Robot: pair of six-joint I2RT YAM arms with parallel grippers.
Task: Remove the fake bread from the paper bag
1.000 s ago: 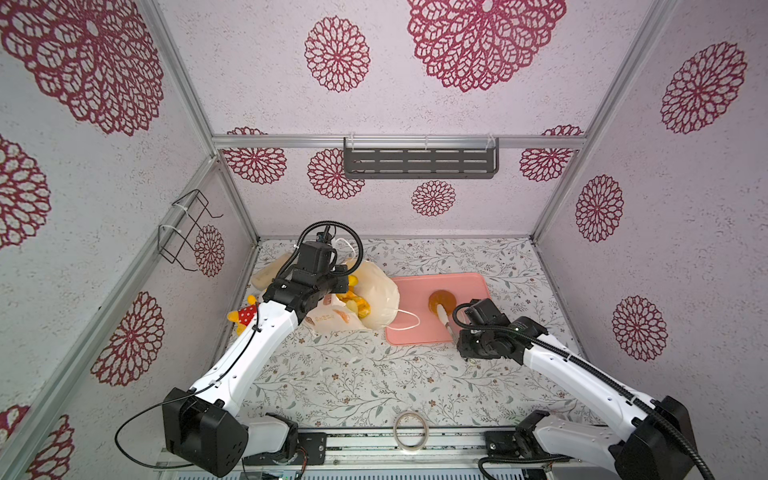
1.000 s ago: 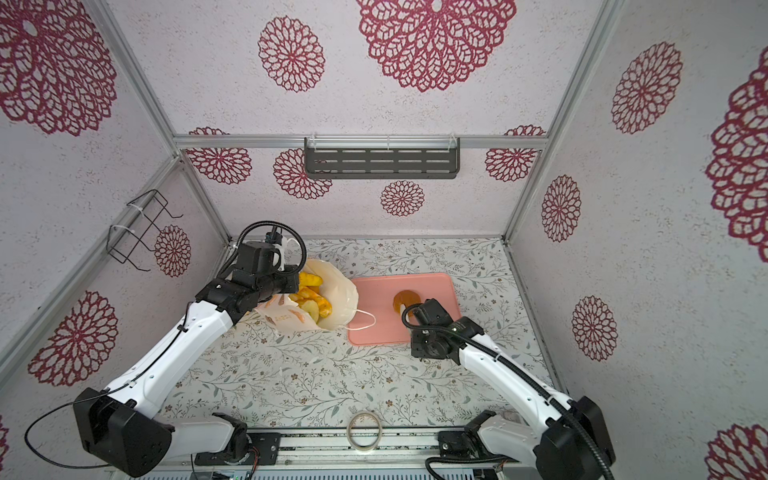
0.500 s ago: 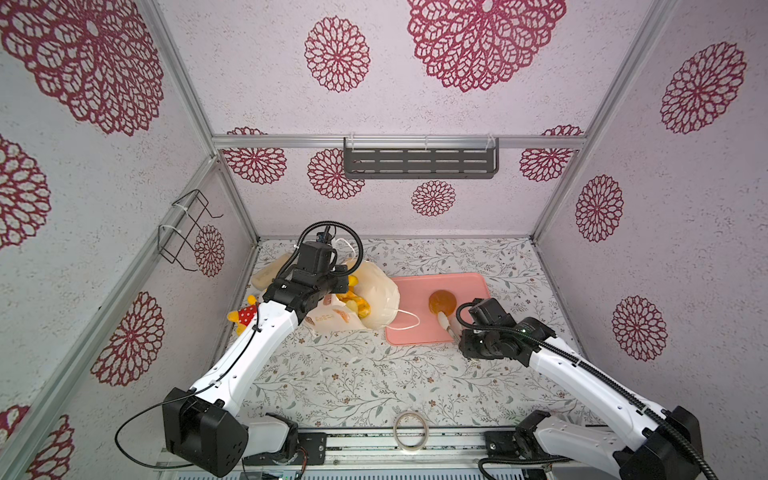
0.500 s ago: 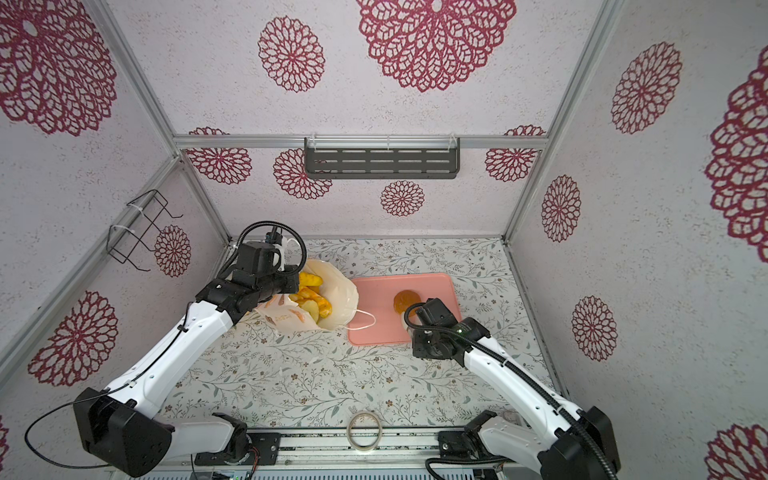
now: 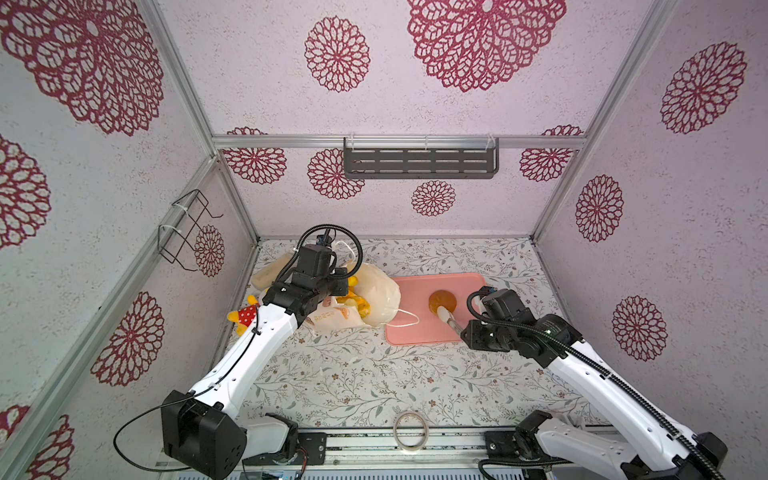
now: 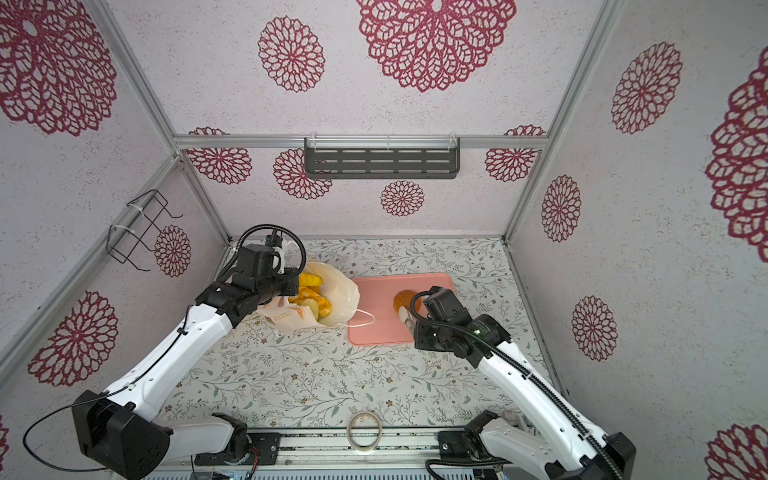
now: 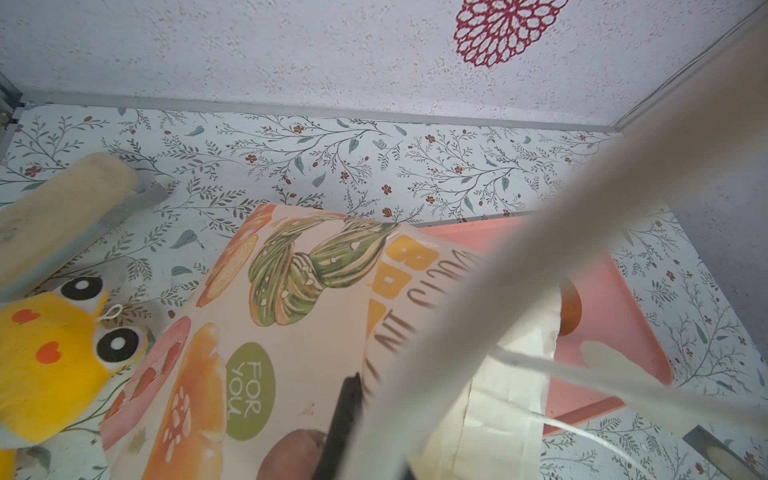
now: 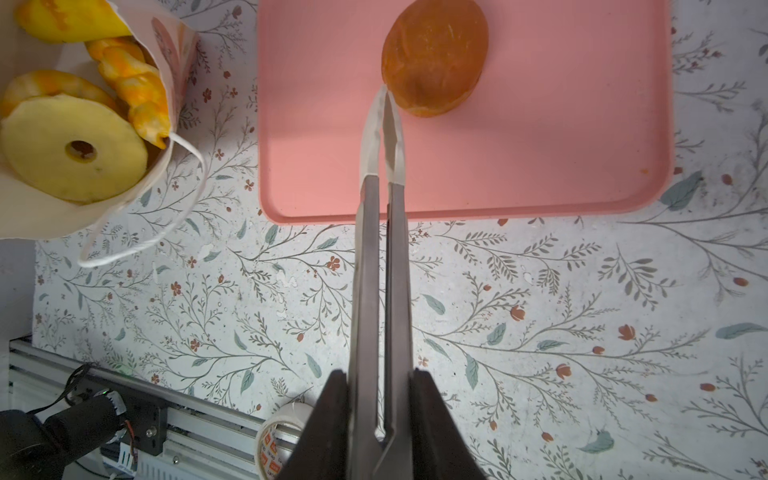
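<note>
Fake bread bun [image 8: 434, 56] on tray [image 8: 561, 124], right fingers [image 8: 371, 141] holding tongs at its edge

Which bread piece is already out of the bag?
The round brown bun, lying alone on the pink tray; the yellow pieces sit inside the paper bag.

Pink tray [image 5: 432, 332] flat on floral table cover [image 5: 353, 374]. Yellow plush toy [image 5: 243, 320] and beige block [image 5: 272, 272] well left of tray. Tape roll [image 5: 396, 432] in front of tray. Grey slotted shelf [image 5: 419, 162] on wall behind tray. Wire rack [image 5: 187, 232] on wall far left of tray.
</note>
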